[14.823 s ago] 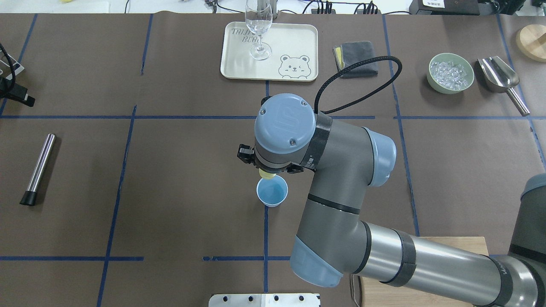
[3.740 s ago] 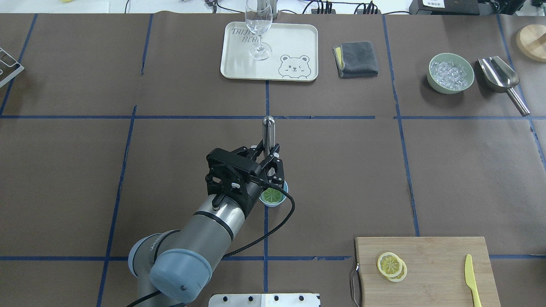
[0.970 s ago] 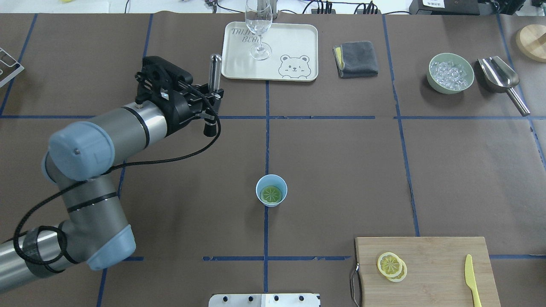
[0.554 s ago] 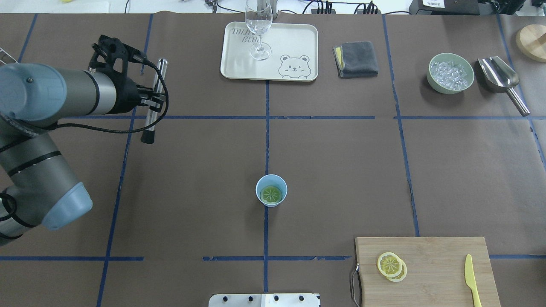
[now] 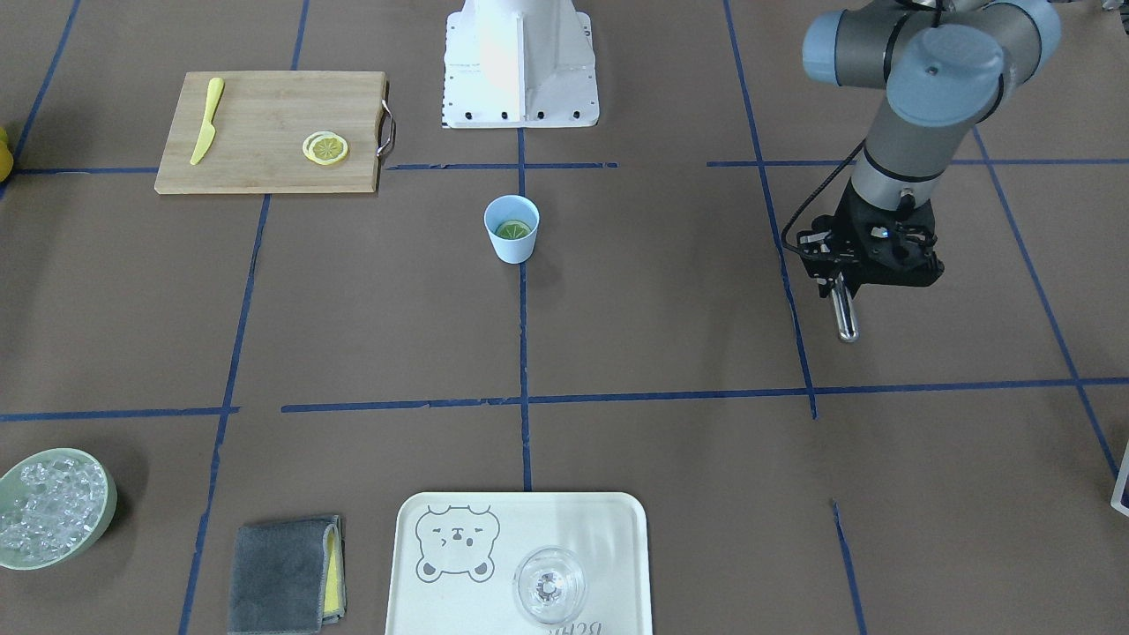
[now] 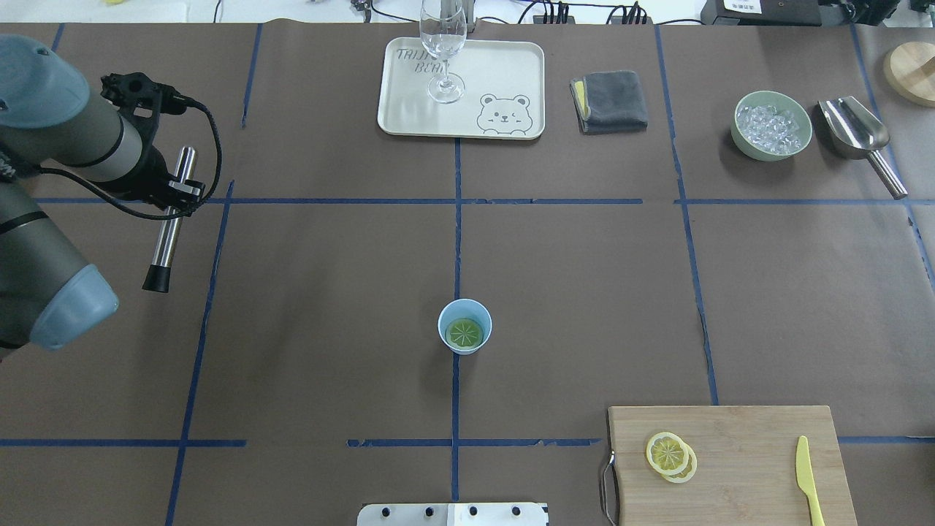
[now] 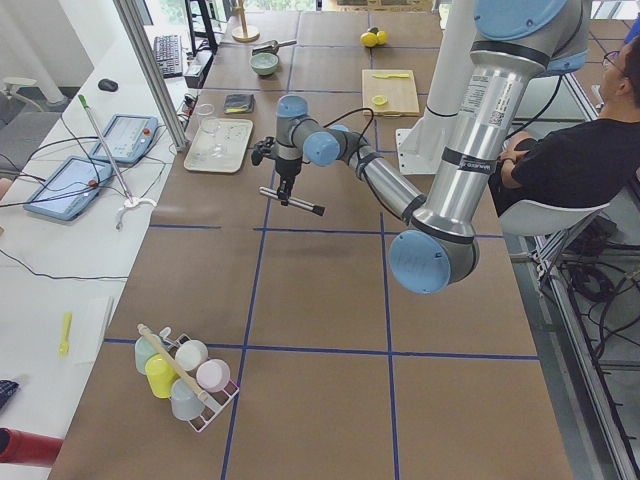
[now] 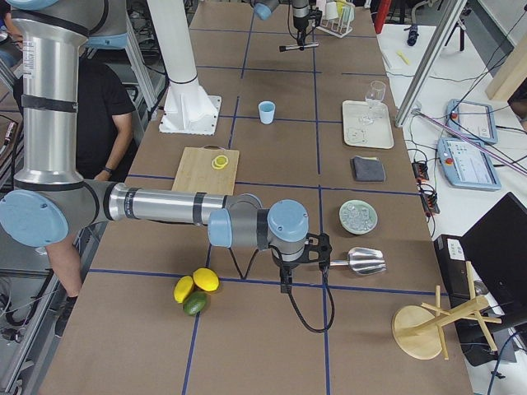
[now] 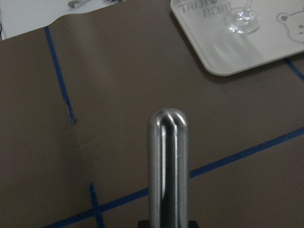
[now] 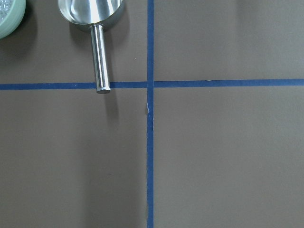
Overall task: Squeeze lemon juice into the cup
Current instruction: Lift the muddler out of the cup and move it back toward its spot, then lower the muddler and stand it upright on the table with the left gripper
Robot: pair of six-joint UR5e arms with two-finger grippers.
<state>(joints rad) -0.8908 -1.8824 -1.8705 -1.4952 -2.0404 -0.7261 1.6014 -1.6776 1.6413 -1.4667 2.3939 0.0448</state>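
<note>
Left tool: the left tool [image 6: 177,191] is up over the desk [image 6: 329,277], well in from its left edge. Its two fingers are squeezed tight on a metal rod [image 6: 166,241].
Metal rod: it is shiny with a black tip. The tool holds it about the middle, off the desk, and it lies almost flat. The black tip points to the robot's edge of the desk. The round shiny end points to the far edge.
Right tool: the right tool [image 8: 285,278] hangs over the desk's right end, near a metal scoop [image 6: 855,128]. Only a side view shows it, so I cannot tell if its fingers are apart or together.
Cup: the light-blue cup [image 6: 443,330] stands upright in the middle of the desk, on a blue tape line. It is well apart from both tools.
Lemon: one lemon slice [image 6: 464,334] lies flat at the bottom of the cup. It looks greenish in there.
Cutting board: a wooden board [image 6: 745,438] sits along the robot's edge, well in from the right edge. Two more lemon slices [image 6: 668,453] lie on it, one partly over the other. A yellow knife [image 6: 806,478] lies near the board's right side.
Far edge: a tray [image 6: 504,66] with a bear drawing sits at the middle of the far edge. A clear glass [image 6: 443,44] stands on it. To its right lies a folded grey cloth [image 6: 610,101]. Next comes a green bowl [image 6: 736,135] full of ice, and the scoop is just beside the bowl.
</note>
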